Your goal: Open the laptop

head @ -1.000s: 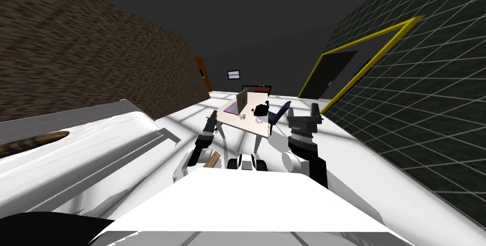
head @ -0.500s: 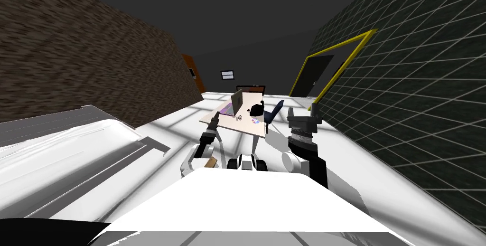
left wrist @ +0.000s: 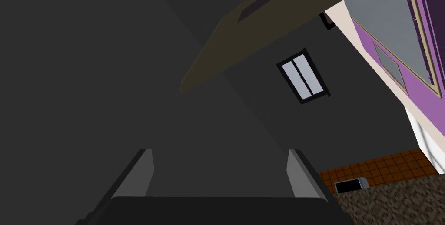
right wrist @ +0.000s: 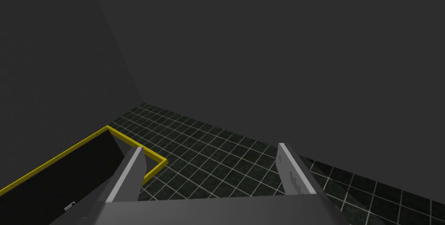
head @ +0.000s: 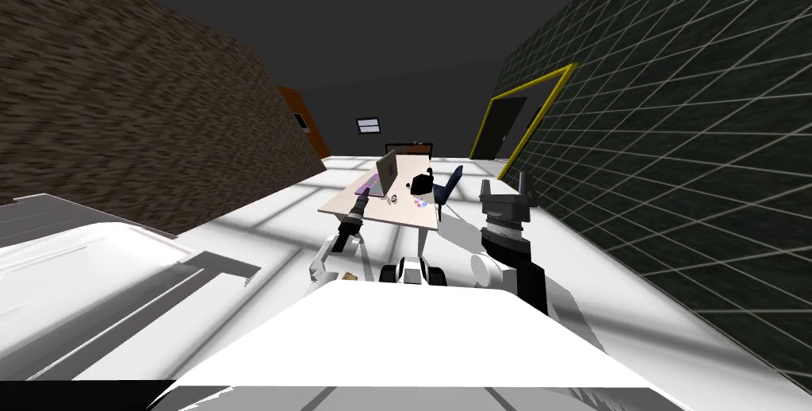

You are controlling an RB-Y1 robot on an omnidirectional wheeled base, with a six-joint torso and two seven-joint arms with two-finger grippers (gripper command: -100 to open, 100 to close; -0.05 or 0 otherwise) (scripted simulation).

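Brown wall (head: 119, 97), tiled wall (head: 698, 152), white floor (head: 262, 220)

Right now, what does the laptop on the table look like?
The laptop sits on the left side of the pale table, and nothing touches it but the tabletop. Its flat base is purple, with a grey keyboard area and a smaller grey pad. Its greyish-tan lid is already raised and stands roughly upright. Nothing lies on it.

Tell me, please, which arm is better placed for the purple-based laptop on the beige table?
Likely left: the open left gripper is at the beige table's near edge, the purple-based laptop close before it; the open right gripper faces the dark tiled wall.
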